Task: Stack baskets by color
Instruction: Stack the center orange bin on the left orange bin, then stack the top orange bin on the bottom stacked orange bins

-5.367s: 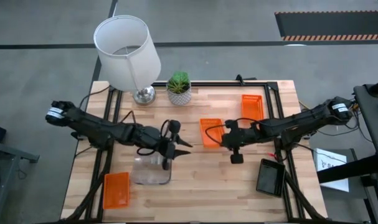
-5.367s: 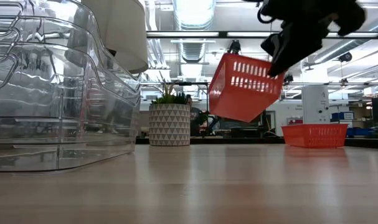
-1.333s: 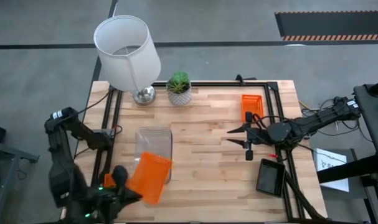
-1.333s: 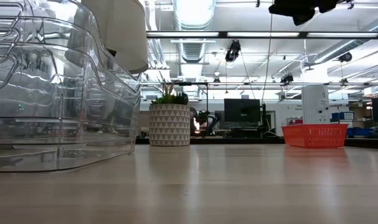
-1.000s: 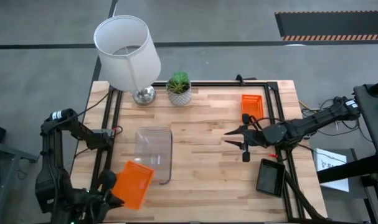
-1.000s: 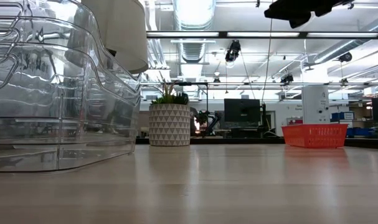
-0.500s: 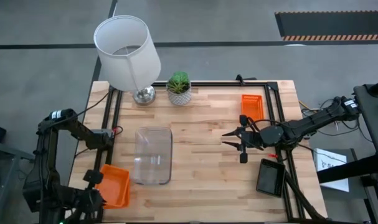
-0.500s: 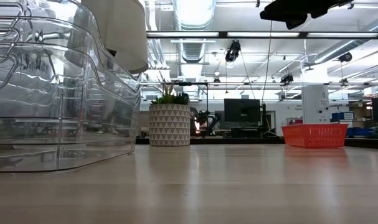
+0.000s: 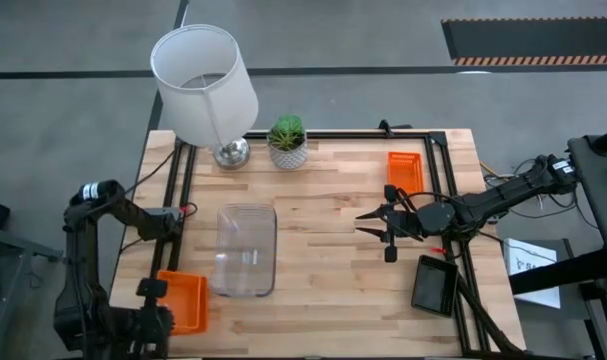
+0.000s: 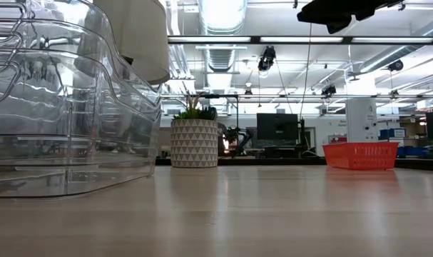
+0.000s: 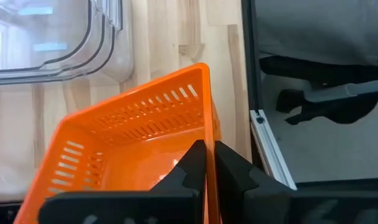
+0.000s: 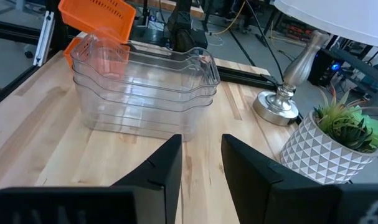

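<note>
Wooden table (image 9: 323, 290) first: it holds a lamp (image 9: 205, 85) at its back left corner, with a small plant pot (image 9: 288, 150) just beside the lamp.

Next biggest is the clear stack (image 9: 245, 250), see-through baskets nested one inside another, sitting left of the table's middle. In the low view it fills the left side.

An orange basket (image 9: 180, 302) is at the front left corner of the table, tilted up, with the left gripper (image 11: 207, 163) pinching its wall; the two dark fingers (image 11: 190, 167) are squeezed tight on the thin orange side. Below it I cannot tell if more orange lies there.

More orange (image 9: 404, 170) sits by the right edge, toward the back. A black basket (image 9: 434, 284) sits at the front right corner.

The right gripper (image 9: 368, 226) hangs above the table to the right of the middle, between the orange at the back and the black basket. Its fingers (image 12: 159, 165) are partly apart and hold nothing.
</note>
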Robot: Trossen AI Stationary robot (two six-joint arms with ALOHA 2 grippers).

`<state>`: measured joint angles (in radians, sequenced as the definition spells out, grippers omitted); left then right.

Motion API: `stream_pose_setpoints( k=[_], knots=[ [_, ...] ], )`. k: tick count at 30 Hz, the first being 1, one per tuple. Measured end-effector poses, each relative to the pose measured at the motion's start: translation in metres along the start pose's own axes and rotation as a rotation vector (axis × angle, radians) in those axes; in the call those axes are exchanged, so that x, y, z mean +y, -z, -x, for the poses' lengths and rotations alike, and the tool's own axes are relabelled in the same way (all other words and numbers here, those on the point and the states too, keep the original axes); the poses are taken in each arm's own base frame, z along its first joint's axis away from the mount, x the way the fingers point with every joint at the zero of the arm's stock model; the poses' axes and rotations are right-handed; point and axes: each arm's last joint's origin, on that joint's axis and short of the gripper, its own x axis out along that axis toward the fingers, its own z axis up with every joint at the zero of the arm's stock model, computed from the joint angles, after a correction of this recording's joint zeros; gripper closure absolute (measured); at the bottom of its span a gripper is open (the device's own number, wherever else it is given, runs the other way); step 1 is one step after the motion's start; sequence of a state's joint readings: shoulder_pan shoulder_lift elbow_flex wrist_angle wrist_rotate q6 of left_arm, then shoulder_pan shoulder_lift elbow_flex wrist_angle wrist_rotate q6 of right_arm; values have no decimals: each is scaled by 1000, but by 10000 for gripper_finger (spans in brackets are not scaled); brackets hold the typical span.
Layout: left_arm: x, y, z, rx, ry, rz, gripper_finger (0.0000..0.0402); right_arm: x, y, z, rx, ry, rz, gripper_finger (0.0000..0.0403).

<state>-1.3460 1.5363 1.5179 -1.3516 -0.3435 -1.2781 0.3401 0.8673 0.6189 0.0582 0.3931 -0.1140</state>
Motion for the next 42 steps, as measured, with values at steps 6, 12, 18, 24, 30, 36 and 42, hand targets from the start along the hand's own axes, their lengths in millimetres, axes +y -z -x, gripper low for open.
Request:
stream_pose_setpoints(
  k=[6,12,18,24,30,36,42],
  knots=[
    [-2,0,-13,-1,-27,5,401,0,0,0,-1,0,0,297],
    [-2,3,-29,-7,-23,19,401,0,0,0,-1,0,0,303],
    [-2,5,-43,-9,-23,89,397,0,0,0,-1,-4,-2,299],
    [2,7,-50,3,-34,140,349,0,0,0,-2,-4,-2,296],
    [2,9,-51,71,-14,172,302,0,0,0,-3,-8,-2,297],
    [2,2,-45,60,17,197,280,0,0,0,-3,-8,-2,294],
    [10,-10,-51,52,-3,243,291,0,0,0,-2,-10,-15,304]
  ],
)
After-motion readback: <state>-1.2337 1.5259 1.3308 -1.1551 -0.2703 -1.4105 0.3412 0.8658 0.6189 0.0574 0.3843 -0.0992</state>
